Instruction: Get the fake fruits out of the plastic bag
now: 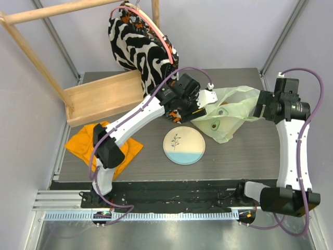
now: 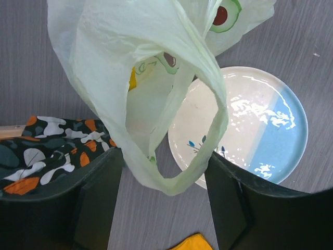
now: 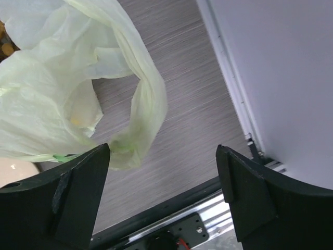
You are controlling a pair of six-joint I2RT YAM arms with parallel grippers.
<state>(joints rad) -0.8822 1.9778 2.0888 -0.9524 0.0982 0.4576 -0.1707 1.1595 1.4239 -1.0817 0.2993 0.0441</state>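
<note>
The pale-green plastic bag [image 1: 229,112] lies crumpled on the table between my two grippers. In the left wrist view one handle loop [image 2: 208,146] of the bag [image 2: 125,67] hangs between the fingers of my left gripper [image 2: 164,198]. Its jaws stand wide apart, one either side of the loop. A yellow shape [image 2: 133,79] shows through the film; the other fake fruits are hidden inside. My right gripper [image 3: 164,192] is open at the bag's right end. The bag's other handle [image 3: 151,104] ends just beside its left finger [image 3: 78,192].
A round white-and-blue plate [image 1: 184,146] lies in front of the bag, clear of it. The zebra-patterned cloth bag [image 1: 140,47] hangs from a wooden frame at the back. A wooden tray [image 1: 104,96] and an orange cloth [image 1: 86,146] sit at the left.
</note>
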